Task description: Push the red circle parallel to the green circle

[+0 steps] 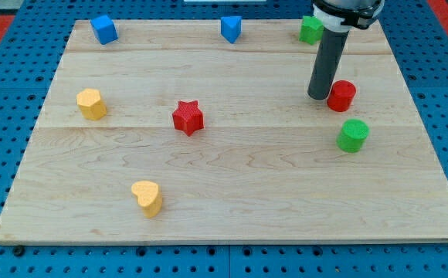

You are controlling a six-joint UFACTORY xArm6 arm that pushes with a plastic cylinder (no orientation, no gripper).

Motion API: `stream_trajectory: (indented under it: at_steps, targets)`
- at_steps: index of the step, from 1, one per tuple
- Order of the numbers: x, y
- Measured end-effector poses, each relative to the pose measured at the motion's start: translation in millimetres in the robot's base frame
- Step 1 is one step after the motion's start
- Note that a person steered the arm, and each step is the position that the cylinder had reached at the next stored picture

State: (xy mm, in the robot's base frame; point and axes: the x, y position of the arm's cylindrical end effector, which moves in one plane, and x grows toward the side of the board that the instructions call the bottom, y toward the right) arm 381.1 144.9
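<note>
- A pale wooden table (pixel 232 177) fills most of the frame, resting on a blue pegboard surface (pixel 0 139) that shows around its edges.
- A dark, upright rod comes down from the top right of the frame; my tip (pixel 318 96) rests on the table in the upper right area.
- There is no gripper on this arm, only the rod, so there is nothing to see spread or pressed together.
- The red circle (pixel 341 95) stands just to the right of my tip, close enough that they appear to touch, though contact cannot be confirmed.
- The green circle (pixel 353 135) sits below the red circle and slightly further right, near it but apart.
- A second green block (pixel 310 29) lies at the top right edge of the table, partly hidden behind the rod; its shape is unclear.
- A red star (pixel 188 117) lies near the middle of the table, well left of my tip.
- A blue cube (pixel 104 29) sits in the upper left corner, and another blue block (pixel 231 28), with a pointed lower end, sits at the top centre.
- A yellow block (pixel 91 103) with angled sides rests at the left.
- A yellow heart (pixel 147 198) lies at the lower left.
</note>
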Motion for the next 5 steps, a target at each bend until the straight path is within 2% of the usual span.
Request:
stream_trajectory:
  at_steps: [2, 3, 5]
  targets:
    - [-7.2, -2.5]
    - [-23.3, -29.6]
    - [-22.1, -159.0]
